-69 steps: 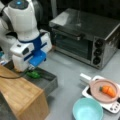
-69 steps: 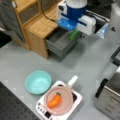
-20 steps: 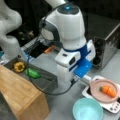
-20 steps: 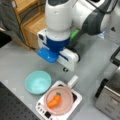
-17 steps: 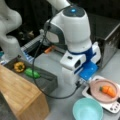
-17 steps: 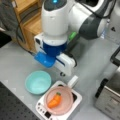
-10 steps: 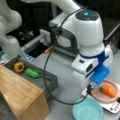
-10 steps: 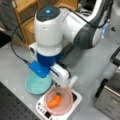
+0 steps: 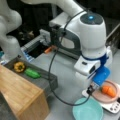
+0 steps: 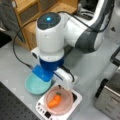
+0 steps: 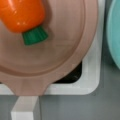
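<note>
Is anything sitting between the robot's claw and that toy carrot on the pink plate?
Nothing visible does. The gripper hangs just above the pink plate, and the carrot lies bare on it in the wrist view.

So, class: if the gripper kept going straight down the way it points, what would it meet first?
Most likely the pink plate, near its edge beside the carrot. The wrist view looks straight down onto them. In a front view the gripper hangs just by the plate; its height above it is hard to judge.
</note>
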